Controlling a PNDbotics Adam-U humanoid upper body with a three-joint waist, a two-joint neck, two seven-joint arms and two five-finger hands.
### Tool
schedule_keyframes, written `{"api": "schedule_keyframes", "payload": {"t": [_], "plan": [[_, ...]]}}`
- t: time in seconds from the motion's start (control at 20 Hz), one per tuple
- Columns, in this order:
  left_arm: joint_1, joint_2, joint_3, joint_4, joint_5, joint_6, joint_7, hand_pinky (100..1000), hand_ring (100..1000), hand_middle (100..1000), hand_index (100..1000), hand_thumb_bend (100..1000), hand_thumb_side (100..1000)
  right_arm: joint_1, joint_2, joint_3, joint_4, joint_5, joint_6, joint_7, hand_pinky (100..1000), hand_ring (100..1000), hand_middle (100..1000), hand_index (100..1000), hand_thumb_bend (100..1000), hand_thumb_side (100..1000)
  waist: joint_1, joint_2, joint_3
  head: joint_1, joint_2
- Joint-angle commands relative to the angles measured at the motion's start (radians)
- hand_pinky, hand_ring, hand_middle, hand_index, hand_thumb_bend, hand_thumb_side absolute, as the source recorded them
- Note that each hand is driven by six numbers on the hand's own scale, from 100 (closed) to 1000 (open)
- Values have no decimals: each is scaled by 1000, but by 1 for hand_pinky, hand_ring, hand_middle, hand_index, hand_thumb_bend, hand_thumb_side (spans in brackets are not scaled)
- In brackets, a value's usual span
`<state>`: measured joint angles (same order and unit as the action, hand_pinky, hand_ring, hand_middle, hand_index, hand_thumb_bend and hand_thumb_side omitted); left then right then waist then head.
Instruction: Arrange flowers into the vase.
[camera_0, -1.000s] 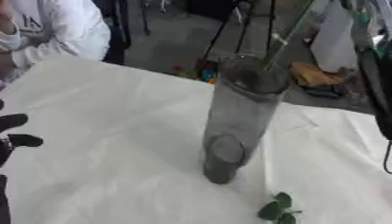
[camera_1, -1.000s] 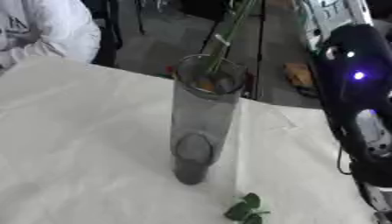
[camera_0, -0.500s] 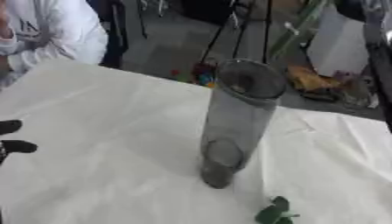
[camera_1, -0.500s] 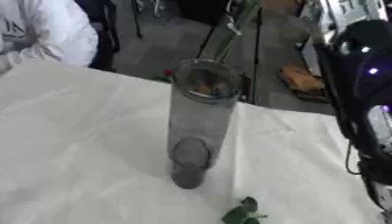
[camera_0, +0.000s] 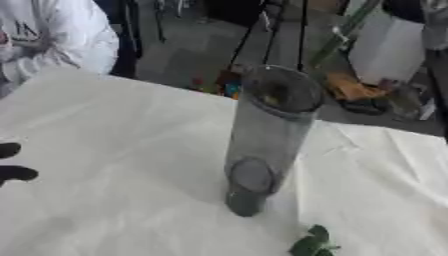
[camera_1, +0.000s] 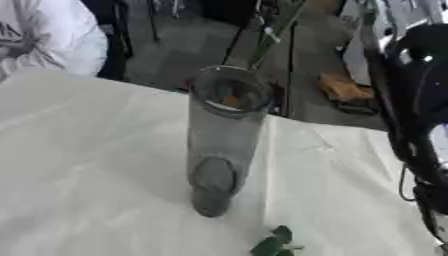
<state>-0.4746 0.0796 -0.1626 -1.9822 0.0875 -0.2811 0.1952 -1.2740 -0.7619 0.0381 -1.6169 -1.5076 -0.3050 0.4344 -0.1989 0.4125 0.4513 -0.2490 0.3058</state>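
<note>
White-clothed table (camera_0: 105, 210) w/ dark floor (camera_0: 188, 55) beyond, maybe orange clutter (camera_0: 350, 89).

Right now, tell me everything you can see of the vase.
The vase is a tall, narrow cylinder of smoky grey see-through material, glass by the look of it, with an open round mouth and a thick darker base. It stands upright on the white tablecloth, near the table's middle. A green flower stem slants above and behind its rim; whether its end reaches inside I cannot tell. Neither hand touches it. A small green leaf sprig lies apart, near its base.
</note>
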Motion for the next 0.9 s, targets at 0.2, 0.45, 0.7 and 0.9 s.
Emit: {"api": "schedule_keyframes", "payload": {"t": [0.2,0.45,0.7,0.9], "plan": [[-13,6,-9,-18,-5,0,-8,541,676,708,918,351,1000,-9,-42,-6,-57,-4,-8,61,100,100,100,100,113,539,17,-9,2,-7,-19],[-16,4,-11,-18,-4,0,-10,541,675,708,919,349,1000,-3,-46,-4,-78,37,-8,141,100,100,100,100,106,547,18,2,8,-6,-29],[-19,3,-13,-18,-3,-1,-13,538,675,708,919,345,1000,1,-44,-2,-82,69,-13,203,100,100,100,100,100,553,17,12,14,-7,-38],[-21,2,-16,-18,-3,0,-16,536,674,709,920,343,1000,-2,-40,-1,-74,86,-21,211,100,100,100,100,100,554,16,18,17,-7,-42]]}}
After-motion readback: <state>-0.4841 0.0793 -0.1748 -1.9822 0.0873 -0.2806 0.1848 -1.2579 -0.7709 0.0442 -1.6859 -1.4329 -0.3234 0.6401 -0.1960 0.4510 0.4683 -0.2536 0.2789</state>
